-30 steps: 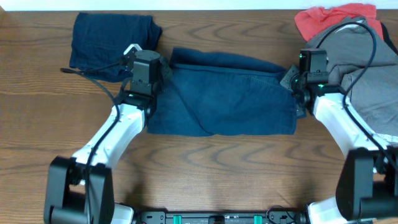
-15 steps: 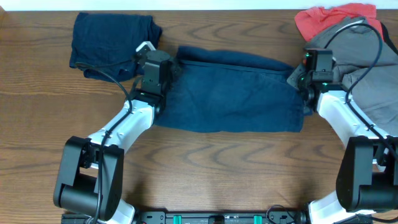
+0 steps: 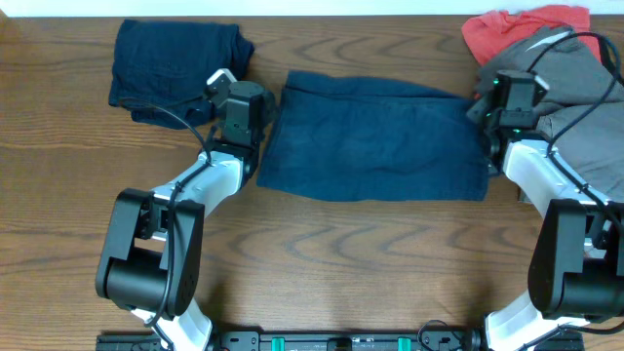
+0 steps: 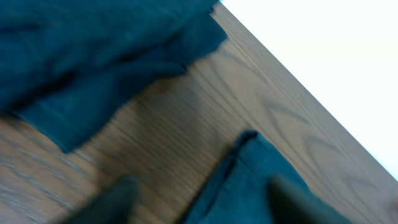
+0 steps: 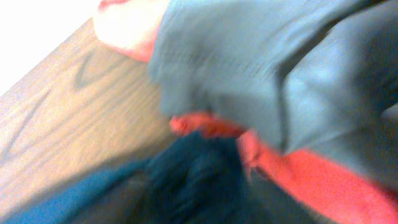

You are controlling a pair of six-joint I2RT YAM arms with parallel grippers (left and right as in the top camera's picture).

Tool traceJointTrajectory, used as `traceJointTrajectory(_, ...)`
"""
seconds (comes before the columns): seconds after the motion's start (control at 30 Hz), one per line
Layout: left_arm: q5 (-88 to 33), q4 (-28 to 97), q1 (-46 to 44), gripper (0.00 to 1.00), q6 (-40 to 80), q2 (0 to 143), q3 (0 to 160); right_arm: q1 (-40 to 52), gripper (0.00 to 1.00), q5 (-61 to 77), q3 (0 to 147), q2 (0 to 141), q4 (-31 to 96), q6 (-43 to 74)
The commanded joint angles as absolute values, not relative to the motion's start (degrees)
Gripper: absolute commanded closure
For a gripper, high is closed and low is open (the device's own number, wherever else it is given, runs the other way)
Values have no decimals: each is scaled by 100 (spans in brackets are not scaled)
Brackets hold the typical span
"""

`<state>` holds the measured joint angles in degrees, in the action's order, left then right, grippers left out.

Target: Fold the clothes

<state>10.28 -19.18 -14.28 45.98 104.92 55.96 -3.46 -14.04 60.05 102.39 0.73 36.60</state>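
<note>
The clothes in work are dark navy shorts, lying flat as a wide folded band mid-table. My left gripper sits at their far left corner. In the left wrist view that gripper is open, its fingers wide apart, with the shorts' corner loose on the wood between them. My right gripper is at the shorts' far right corner. The right wrist view is blurred; that gripper shows dark fingers apart over navy cloth.
A folded navy garment lies at the back left. A grey garment over a coral-red one is heaped at the back right, touching the shorts' right end. The table's back edge is close behind.
The shorts moved right and slightly toward the back of the table. Both grippers were shut on the far corners and now stand open, the cloth released.
</note>
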Motion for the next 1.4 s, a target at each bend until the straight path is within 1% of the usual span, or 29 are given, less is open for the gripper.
traceJointTrajectory(0.0,1406,-1970,-1431,1,4182,10519,5664,-379,1,-1822,6055,10320,-126,3575)
traceJointTrajectory(0.13,1444,-1951,-1404,2,3789,10442,5666,-379,1,-1780,6060,10287,-346,3310)
traceJointTrajectory(0.23,1441,-1728,-1406,2,3544,10226,5666,-370,1,-1577,6064,10175,-209,3000)
traceJointTrajectory(0.37,1393,-967,-1406,2,3170,9769,5680,-368,1,-978,6066,9859,279,2672)
traceJointTrajectory(0.53,1238,97,-1404,2,2611,9443,5680,-276,1,-513,6066,9369,873,2600)
traceJointTrajectory(0.73,639,672,-1404,2,2165,9487,5677,294,1,-405,6064,9227,1219,2082)
traceJointTrajectory(0.83,644,854,-1404,2,2158,9487,5677,687,1,-412,6064,9330,1385,1962)
traceJointTrajectory(0.97,646,1074,-1393,2,2161,9487,5675,1125,7,-451,6064,9677,1350,1966)
traceJointTrajectory(1.07,646,1142,-1343,2,2163,9487,5675,1345,9,-489,6064,10114,1100,1966)
traceJointTrajectory(1.23,646,1234,-1247,2,2163,9487,5675,1466,11,-528,6064,10895,548,1966)
traceJointTrajectory(1.37,648,1313,-1216,2,2158,9487,5675,1490,10,-528,6064,11260,401,1970)
